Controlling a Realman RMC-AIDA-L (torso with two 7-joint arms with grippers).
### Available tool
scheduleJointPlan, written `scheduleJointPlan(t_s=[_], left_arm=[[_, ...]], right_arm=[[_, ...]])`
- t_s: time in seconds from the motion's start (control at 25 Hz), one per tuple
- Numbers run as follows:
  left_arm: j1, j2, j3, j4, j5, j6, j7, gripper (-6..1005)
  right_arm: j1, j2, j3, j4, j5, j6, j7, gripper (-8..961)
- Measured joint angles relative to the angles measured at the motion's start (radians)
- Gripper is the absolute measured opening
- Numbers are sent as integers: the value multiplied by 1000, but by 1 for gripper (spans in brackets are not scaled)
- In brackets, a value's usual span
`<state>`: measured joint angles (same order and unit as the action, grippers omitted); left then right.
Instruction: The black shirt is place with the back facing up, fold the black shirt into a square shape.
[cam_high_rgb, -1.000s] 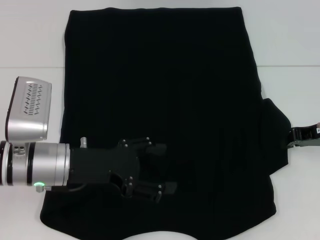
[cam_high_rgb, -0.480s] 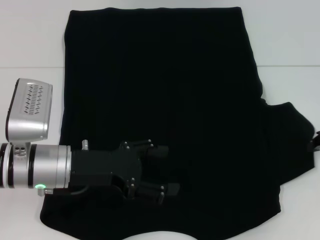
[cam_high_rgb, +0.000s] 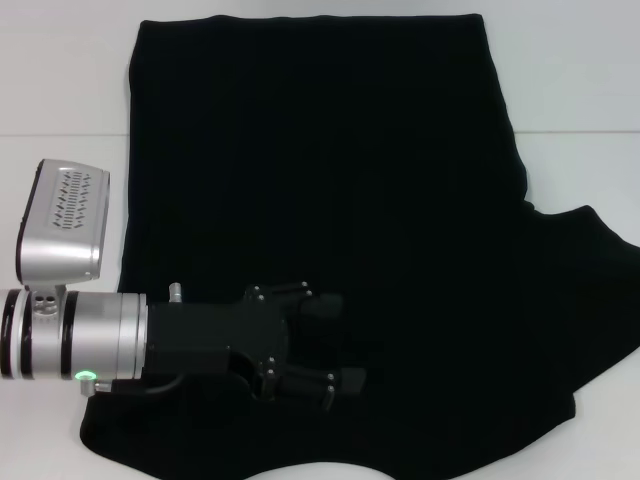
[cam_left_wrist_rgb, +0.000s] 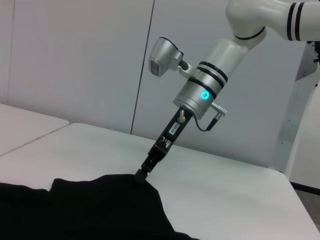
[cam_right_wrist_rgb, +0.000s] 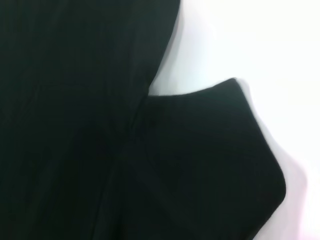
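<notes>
Jaws of the left gripper spread apart, low over the near part of the black shirt, with nothing seen between them. Hard to say whether they touch the cloth, black on black. Behind them, a silver wrist with a small green light and a silver box on top, cut off at the side of the head view. Jaws of the right gripper pressed together on the tip of the right sleeve, seen small and far off in the left wrist view only; out of sight in the head view. Above it, a long slanted arm with a blue light. Shirt spread flat on the white tabletop, plain black side up, no letters showing. Far edge straight across. Near edge partly cut off by the bottom of the head view, with a little curve of white at the middle. Right sleeve sticking out to the robot's right, its tip running past the edge of the head view. Left sleeve not to be made out, maybe under the left arm or tucked in. In the right wrist view, only black cloth and the sleeve lying on white, blurry, folds hard to see.
</notes>
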<state>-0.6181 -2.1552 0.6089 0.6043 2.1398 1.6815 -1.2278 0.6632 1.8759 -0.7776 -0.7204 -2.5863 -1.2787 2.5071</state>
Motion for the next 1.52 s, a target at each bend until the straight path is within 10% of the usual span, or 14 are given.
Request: scheduleJointPlan(t_s=[0.96, 1.52], left_arm=[[-12, 1, 0, 5, 0, -7, -23, 948], [-2, 15, -2, 4, -24, -11, -30, 948]], right_arm=[[79, 21, -7, -8, 8, 18, -55, 22], [350, 129, -252, 79, -50, 21, 2, 25]])
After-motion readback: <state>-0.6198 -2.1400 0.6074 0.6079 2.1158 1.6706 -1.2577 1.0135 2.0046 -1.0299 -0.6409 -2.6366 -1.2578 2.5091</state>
